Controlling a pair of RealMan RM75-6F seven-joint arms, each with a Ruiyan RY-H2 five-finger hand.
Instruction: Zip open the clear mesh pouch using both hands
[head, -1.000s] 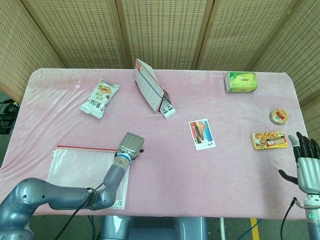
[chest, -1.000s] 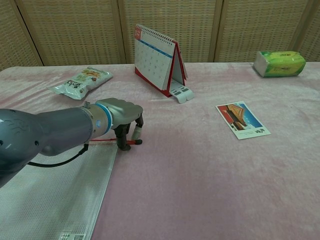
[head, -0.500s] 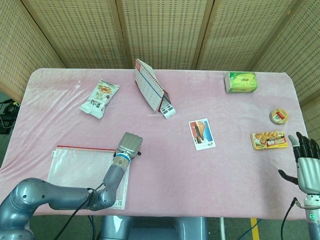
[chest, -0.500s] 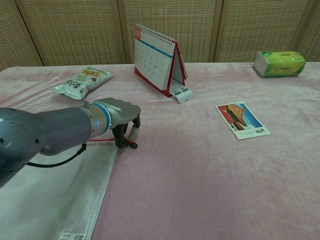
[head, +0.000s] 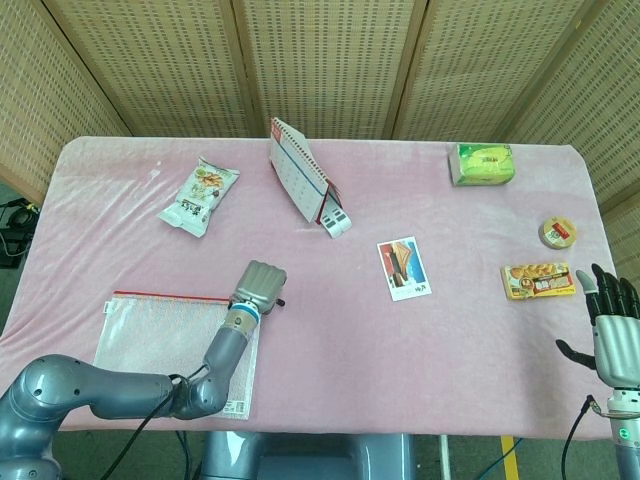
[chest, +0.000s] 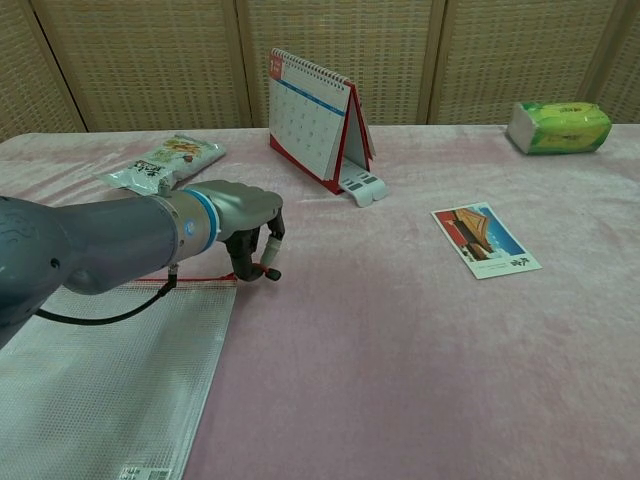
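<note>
The clear mesh pouch (head: 165, 330) lies flat at the table's front left, its red zip line along the far edge. In the chest view the pouch (chest: 100, 380) fills the lower left. My left hand (head: 258, 285) sits at the zip's right end with its fingers curled down. The chest view shows my left hand (chest: 235, 215) pinching the small red zip pull (chest: 264, 273) just past the pouch's corner. My right hand (head: 612, 325) hovers off the table's front right corner, fingers spread and holding nothing, far from the pouch.
A desk calendar (head: 303, 182) stands at the back middle and a snack bag (head: 200, 195) lies to its left. A picture card (head: 404, 268) lies mid-table. A green tissue pack (head: 483, 164), a round tin (head: 558, 232) and a flat snack pack (head: 538, 280) are on the right.
My left hand has risen slightly at the zip's end, with its fingers curled tighter on the red pull. The right hand has stayed put.
</note>
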